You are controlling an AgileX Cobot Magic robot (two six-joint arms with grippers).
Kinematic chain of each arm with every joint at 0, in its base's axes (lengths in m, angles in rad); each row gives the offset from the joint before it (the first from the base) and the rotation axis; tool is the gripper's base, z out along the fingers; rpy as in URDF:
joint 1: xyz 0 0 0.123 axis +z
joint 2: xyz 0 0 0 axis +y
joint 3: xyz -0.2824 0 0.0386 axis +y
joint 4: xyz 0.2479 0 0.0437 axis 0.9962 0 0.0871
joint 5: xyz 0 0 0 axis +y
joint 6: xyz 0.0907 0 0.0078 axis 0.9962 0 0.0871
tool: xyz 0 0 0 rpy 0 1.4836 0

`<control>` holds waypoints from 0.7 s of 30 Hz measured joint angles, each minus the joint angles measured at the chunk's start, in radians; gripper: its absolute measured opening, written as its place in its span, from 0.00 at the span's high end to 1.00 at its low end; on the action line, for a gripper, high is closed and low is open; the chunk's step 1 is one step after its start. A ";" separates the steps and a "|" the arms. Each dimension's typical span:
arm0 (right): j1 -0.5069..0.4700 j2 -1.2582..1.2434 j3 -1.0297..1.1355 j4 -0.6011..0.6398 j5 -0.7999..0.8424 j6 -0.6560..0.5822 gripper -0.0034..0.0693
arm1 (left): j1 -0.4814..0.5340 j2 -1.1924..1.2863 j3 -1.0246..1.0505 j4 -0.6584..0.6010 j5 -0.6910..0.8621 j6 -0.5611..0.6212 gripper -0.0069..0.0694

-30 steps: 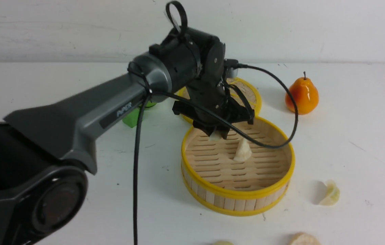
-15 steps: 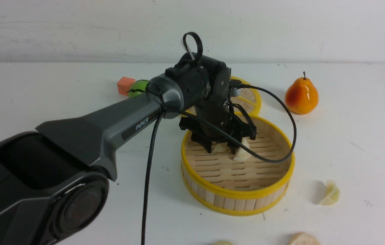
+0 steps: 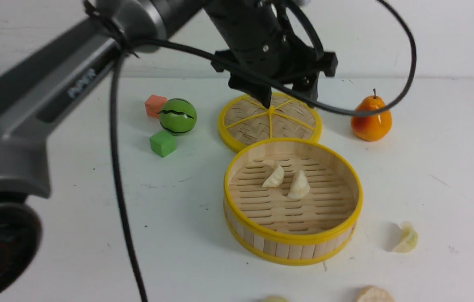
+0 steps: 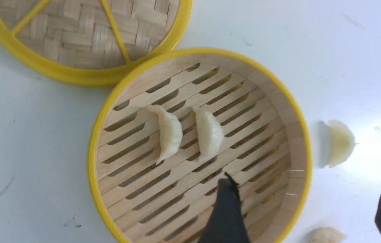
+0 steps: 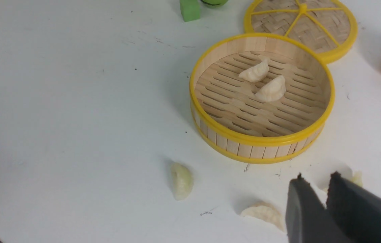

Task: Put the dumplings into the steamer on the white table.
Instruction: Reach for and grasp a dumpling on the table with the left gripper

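White table (image 3: pixel 73 218), pale pleated dumplings (image 3: pixel 274 177)

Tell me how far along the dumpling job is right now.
Two dumplings already lie in the steamer. Nothing is in hand: the left end effector hangs open and empty above the lid. Three dumplings are left on the white table.

front view wide, wrist views overhead, sharing steamer (image 3: pixel 293 209)

The white table (image 3: pixel 73 235) carries the steamer (image 3: pixel 293 241), its lid (image 3: pixel 269 121), three loose dumplings (image 3: pixel 407 240), pear (image 3: pixel 371 119), cubes (image 3: pixel 162 143).
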 joint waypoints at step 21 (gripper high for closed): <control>0.000 0.000 0.000 -0.019 -0.030 0.000 0.77 | -0.204 -0.382 1.065 -0.078 -0.336 -0.205 0.20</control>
